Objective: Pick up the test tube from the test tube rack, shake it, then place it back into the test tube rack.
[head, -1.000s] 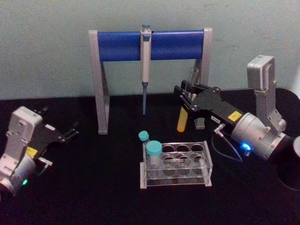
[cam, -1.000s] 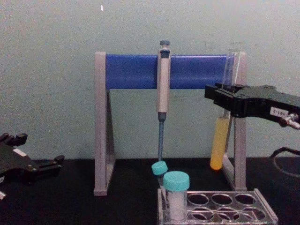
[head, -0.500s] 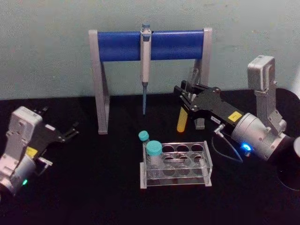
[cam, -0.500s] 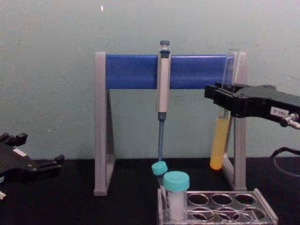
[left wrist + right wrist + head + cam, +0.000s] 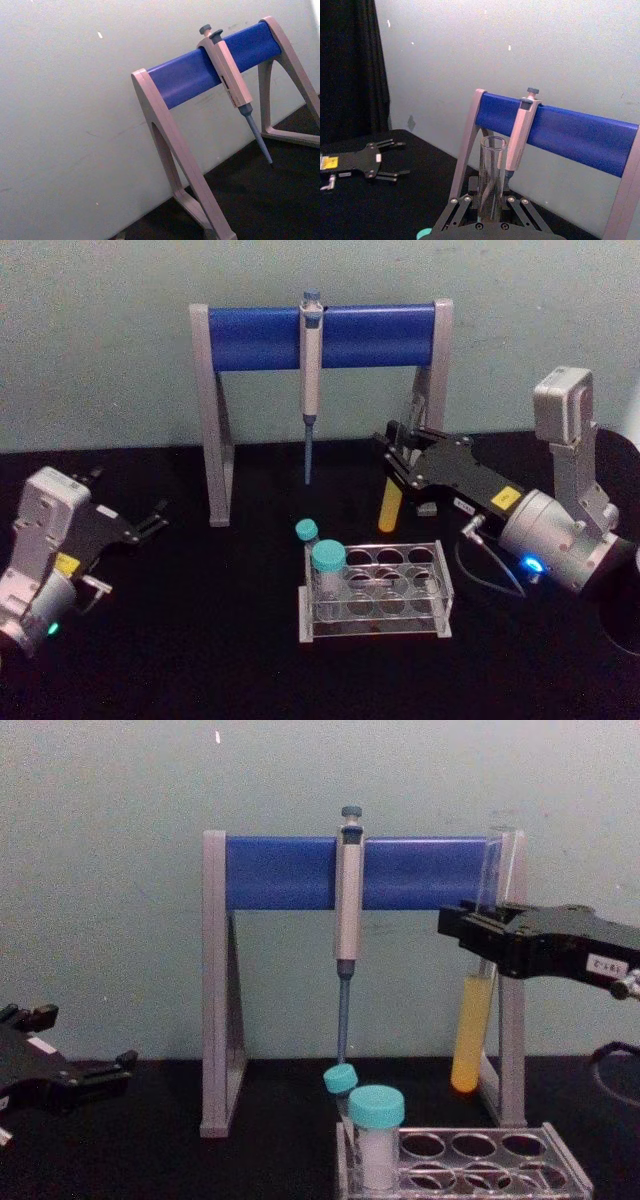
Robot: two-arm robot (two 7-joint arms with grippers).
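Gripping the test tube (image 5: 388, 508) just above its yellow-orange liquid, your right tool (image 5: 398, 452) is clamped on the glass. The open mouth points upward and the filled end hangs free below. That grip looks sensible to me: with the mouth up the liquid cannot run out, and the bare lower length is ready to slide into a hole.

The tube is in the air, clear of the test tube rack (image 5: 378, 612). It sits behind the rack and above it, close in front of the right leg of the pipette stand (image 5: 320, 335). In the chest view it leans a little, its top tipped toward the right. I judge that this height gives you room to shake without striking the two teal-capped vials (image 5: 328, 558) at the rack's left end. The stand leg and the hanging pipette (image 5: 311, 370) are the nearer hazards.

Your right arm reaches in from the right side. The forearm angles toward the back of the counter (image 5: 200, 650), and in the chest view the tool lies roughly level. You will need to bring the tube upright and forward over a free hole before lowering it.

Your left arm is parked low at the left, well apart from the rack. Its left tool (image 5: 400, 158) has its fingers spread and carries nothing.
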